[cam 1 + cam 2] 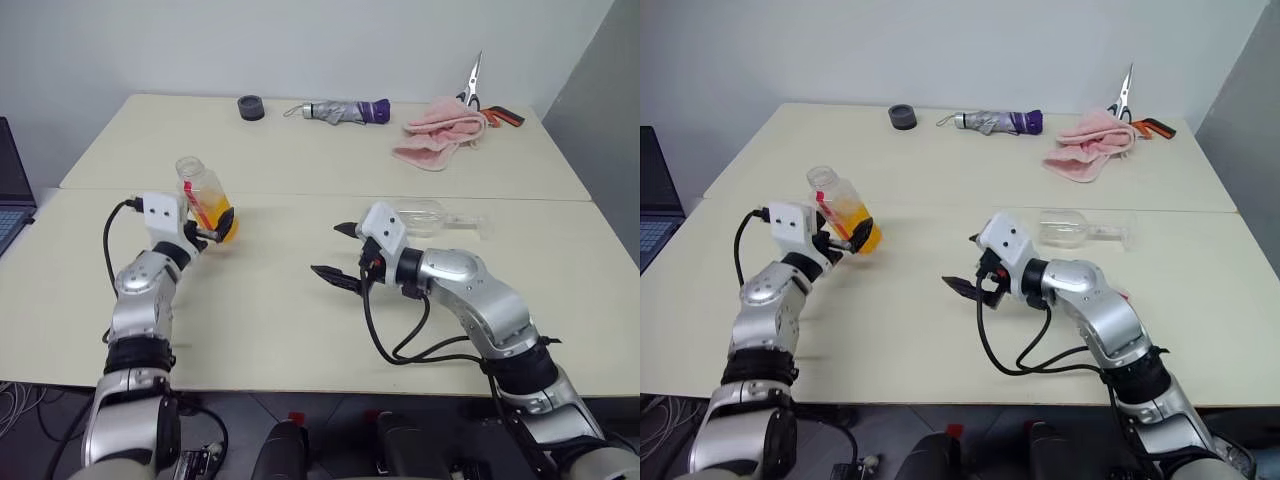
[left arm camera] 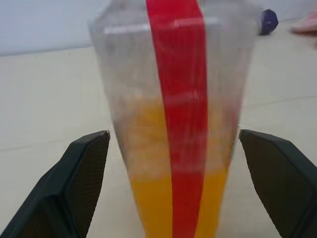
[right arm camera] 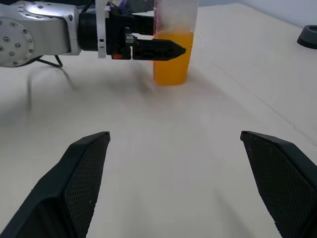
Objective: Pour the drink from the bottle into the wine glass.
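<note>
I see the bottle (image 1: pixel 205 200) standing on the table (image 1: pixel 270 310), uncapped, with the drink (image 3: pixel 172 57) filling its lower part, right between the fingers of my left gripper (image 1: pixel 218 228). Those fingers are spread wide, with a gap on each side of the bottle, so nothing is gripped. My right gripper (image 1: pixel 338 255) is also fully spread and empty. The wine glass (image 1: pixel 1080 228) lies on its side just beyond my right wrist. Further back lie a pink cloth (image 1: pixel 440 135), scissors (image 1: pixel 472 85), a folded umbrella (image 1: pixel 340 110) and a dark roll (image 1: pixel 250 107).
</note>
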